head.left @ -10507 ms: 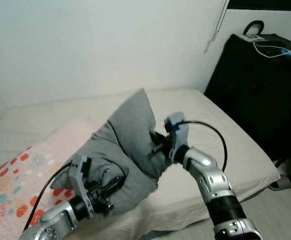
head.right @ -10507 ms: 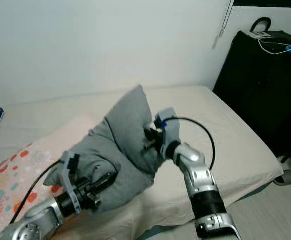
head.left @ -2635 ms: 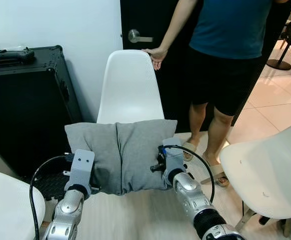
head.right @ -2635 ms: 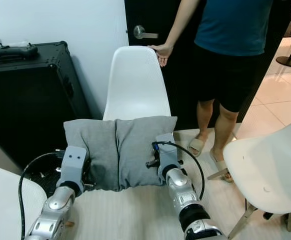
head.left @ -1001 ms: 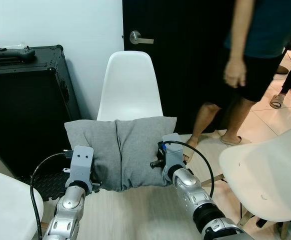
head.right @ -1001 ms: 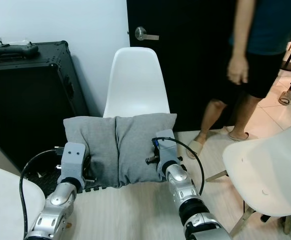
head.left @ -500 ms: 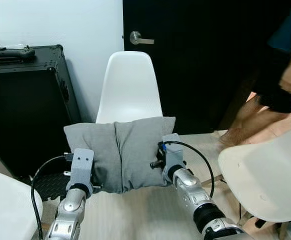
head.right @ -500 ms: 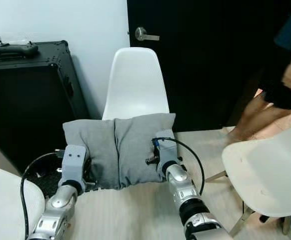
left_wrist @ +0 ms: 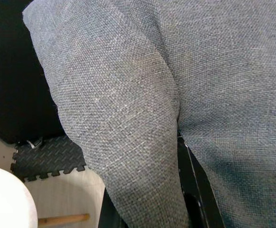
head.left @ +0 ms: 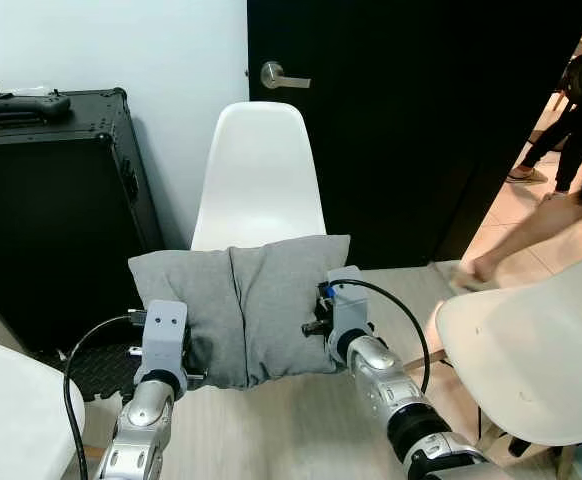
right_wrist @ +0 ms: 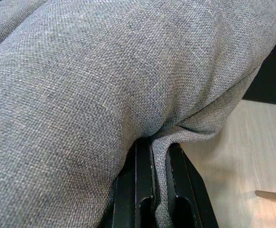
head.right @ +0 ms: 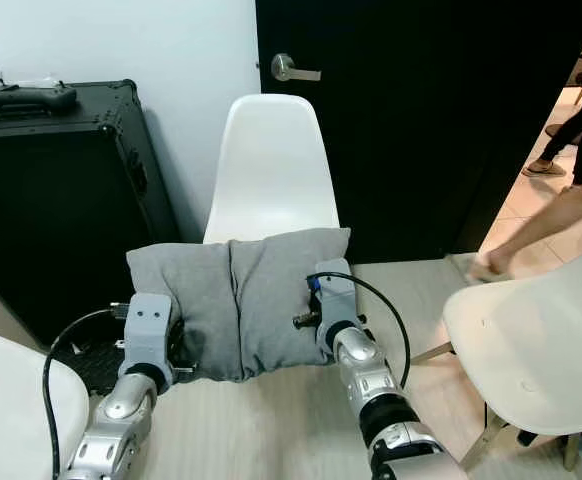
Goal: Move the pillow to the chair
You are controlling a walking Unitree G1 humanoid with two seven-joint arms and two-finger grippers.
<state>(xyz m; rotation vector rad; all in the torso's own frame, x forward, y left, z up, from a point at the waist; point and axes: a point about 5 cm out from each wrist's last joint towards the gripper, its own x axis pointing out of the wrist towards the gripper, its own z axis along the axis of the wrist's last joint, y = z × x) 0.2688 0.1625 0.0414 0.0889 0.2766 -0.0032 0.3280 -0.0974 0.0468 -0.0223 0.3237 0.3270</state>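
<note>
pillow [head.left: 239, 308] fold [right_wrist: 161, 142] between right jaws

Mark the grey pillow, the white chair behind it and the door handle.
grey pillow [head.left: 239, 308], left eye view, middle crease.
white chair [head.left: 259, 170], left eye view, backrest.
door handle [head.right: 289, 68], right eye view, round base of lever.

pillow [head.left: 239, 308] before chair [head.left: 259, 175], case [head.left: 51, 200] left, second chair [head.left: 531, 360] right
</note>
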